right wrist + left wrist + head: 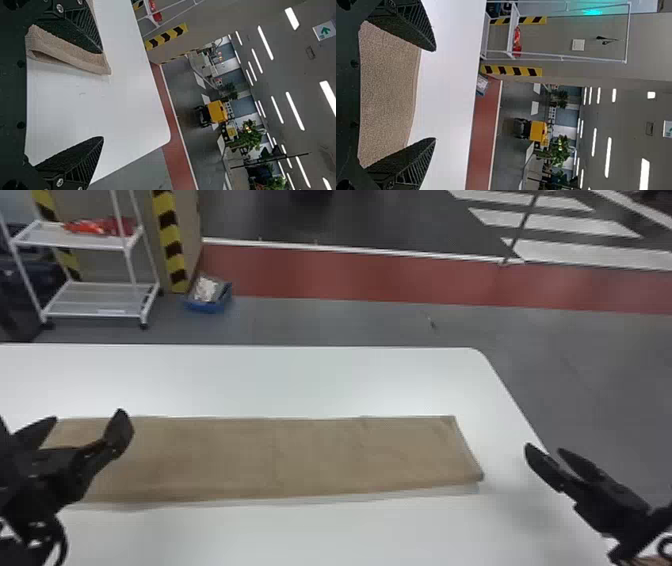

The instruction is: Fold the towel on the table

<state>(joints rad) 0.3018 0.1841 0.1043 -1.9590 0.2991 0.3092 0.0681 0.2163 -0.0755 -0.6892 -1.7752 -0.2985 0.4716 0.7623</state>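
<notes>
Uneven pinch could unfold the strip

Your towel (280,455) lies folded long on the bench (280,380). Your left gripper (88,415), fingers spread, is over its left end; your right gripper (544,447), also spread, is past its right end, near the bench's side edge. Catching only the upper layer could open it. White surface along both long sides gives you room.

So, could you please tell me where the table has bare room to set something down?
The table is bare in a strip between the towel and the far edge, and on the towel's near side. It's crowded at the towel's left end, by the left gripper.
</notes>
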